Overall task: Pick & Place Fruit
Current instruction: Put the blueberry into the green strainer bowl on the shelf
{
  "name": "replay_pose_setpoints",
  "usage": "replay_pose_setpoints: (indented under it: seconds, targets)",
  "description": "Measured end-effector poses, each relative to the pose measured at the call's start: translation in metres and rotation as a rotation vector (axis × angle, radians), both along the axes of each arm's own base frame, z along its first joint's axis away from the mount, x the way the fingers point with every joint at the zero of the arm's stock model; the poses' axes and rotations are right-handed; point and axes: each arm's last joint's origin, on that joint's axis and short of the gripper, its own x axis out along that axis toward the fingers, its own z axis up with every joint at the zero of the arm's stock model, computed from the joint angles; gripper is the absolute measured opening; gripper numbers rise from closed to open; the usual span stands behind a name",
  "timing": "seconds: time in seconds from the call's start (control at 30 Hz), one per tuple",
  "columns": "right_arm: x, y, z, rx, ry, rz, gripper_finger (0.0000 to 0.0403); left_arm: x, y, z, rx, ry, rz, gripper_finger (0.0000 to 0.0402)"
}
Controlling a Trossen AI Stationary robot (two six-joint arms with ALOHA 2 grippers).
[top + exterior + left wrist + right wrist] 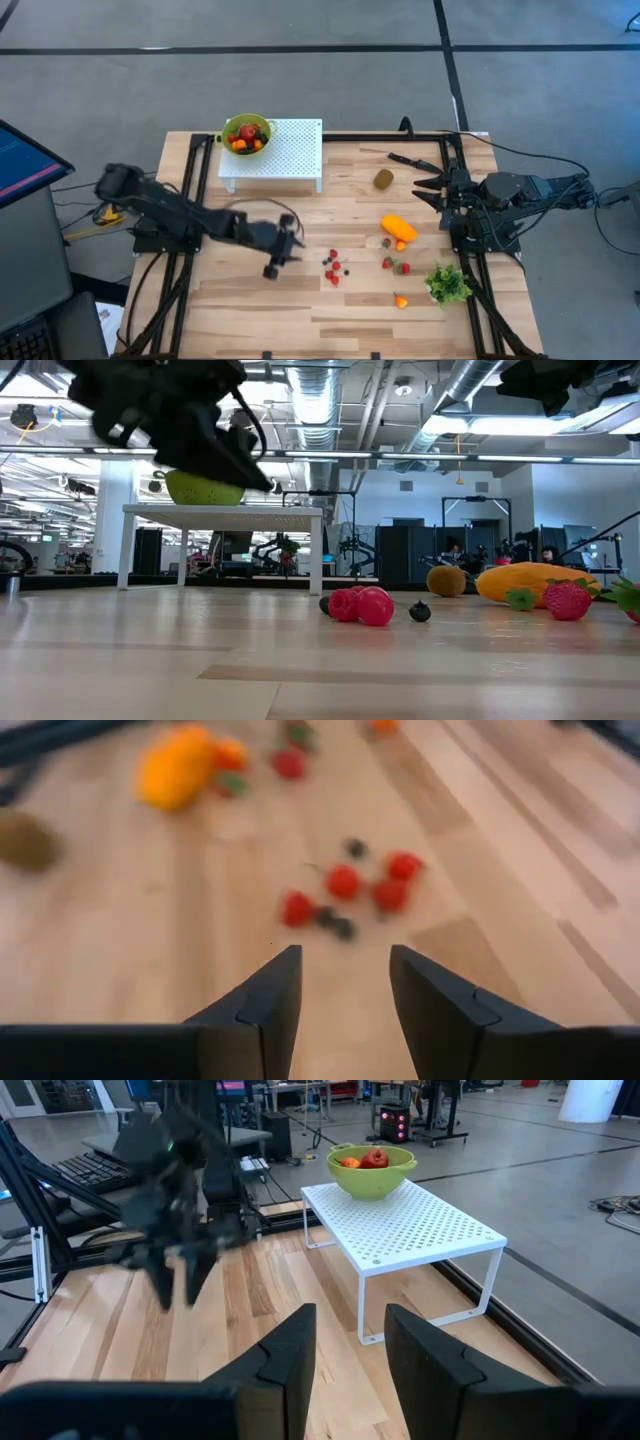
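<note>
Small red and dark berries lie loose on the wooden table near its middle; the left wrist view shows them just ahead of my fingers. My left gripper hovers left of them, open, slanting down, with nothing between its fingers. The long orange fruit, the kiwi and two strawberries lie further right. My right gripper waits open at the right edge, holding nothing.
A green bowl with fruit in it stands on a white perforated rack at the far left. A black knife lies at the far right, with a green leafy bunch and a small orange piece near right.
</note>
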Motion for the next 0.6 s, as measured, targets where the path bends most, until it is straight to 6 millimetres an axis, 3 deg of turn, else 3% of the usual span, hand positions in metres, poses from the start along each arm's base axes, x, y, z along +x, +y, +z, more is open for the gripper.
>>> replay_pose_setpoints:
  seconds: [0.13,0.3,0.6]
  targets:
    - [0.000,0.000,0.000,0.000,0.000,0.000,0.0116,0.013,-0.018,-0.030,0.013,0.015,-0.050,0.0149]
    - [0.000,0.000,0.000,0.000,0.000,0.000,0.0116,0.026,-0.020,-0.056,0.004,-0.016,0.007,0.0149]
    - [0.000,0.000,0.000,0.000,0.001,0.000,0.0116,0.035,-0.012,-0.075,-0.067,-0.024,0.085,0.0149]
